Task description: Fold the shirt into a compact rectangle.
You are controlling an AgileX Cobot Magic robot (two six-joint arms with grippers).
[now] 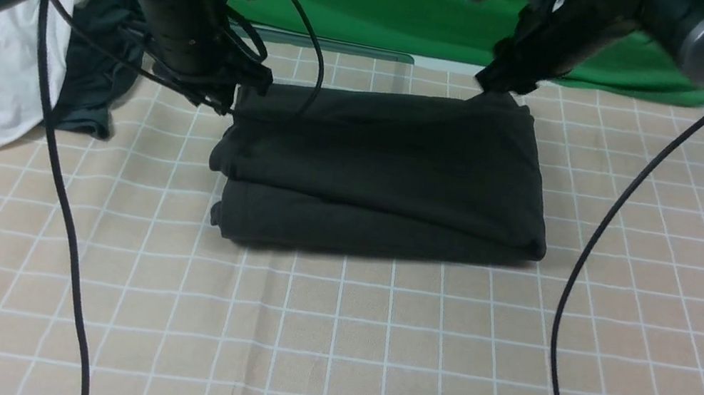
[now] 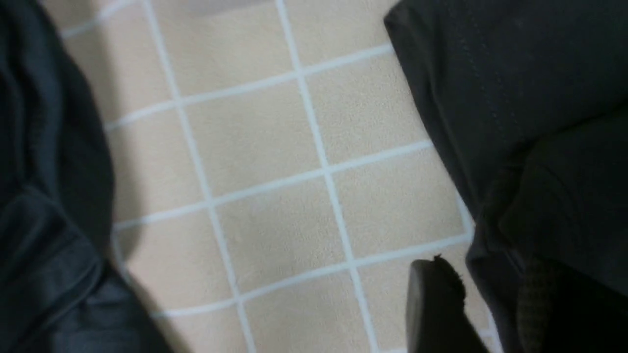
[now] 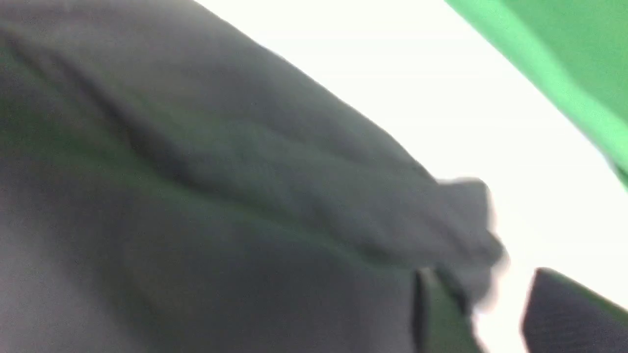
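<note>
Jaws parted — soft black shirt [image 1: 386, 167] folded rectangular

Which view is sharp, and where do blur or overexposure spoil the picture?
Front view: sharp and evenly lit, the shirt casting a soft shadow on the checked cloth. Left wrist view: a little soft. Right wrist view: heavily blurred, the shirt only a grey mass, the background behind it washed out to white.

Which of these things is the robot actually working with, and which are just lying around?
In the job: black shirt, left gripper, right gripper.
Just lying about: white garment, dark grey garment, green backdrop.
</note>
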